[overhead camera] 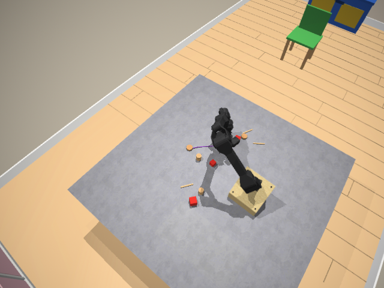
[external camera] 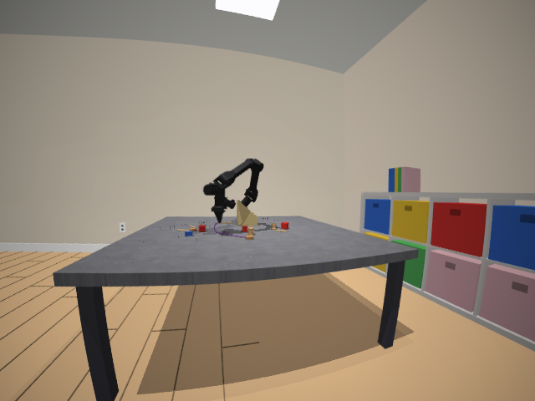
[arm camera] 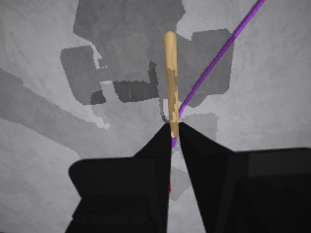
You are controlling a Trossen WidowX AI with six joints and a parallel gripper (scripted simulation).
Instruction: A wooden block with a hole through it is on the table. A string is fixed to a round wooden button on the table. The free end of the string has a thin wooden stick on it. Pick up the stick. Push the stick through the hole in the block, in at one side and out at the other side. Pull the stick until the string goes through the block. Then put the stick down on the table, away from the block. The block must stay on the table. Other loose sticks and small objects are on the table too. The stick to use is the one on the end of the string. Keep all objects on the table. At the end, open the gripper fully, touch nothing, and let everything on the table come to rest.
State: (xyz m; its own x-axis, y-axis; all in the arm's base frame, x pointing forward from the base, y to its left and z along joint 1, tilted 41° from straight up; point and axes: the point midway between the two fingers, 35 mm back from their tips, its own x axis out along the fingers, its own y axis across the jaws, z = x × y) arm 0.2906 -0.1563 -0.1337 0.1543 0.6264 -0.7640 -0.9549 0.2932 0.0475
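Observation:
My gripper is shut on the stick at its string end and holds it low over the table. The stick points straight ahead from the fingertips in the wrist view. The purple string runs from that end to the round wooden button, which lies flat on the table. The arm hides the gripper in the top view. A pale wooden block is at the arm's base. I cannot make out a hole in any block.
Red cubes stand on the table. Another red block is partly behind the arm. A blue block lies near it. Wooden cylinders, a wooden disc and loose sticks lie around.

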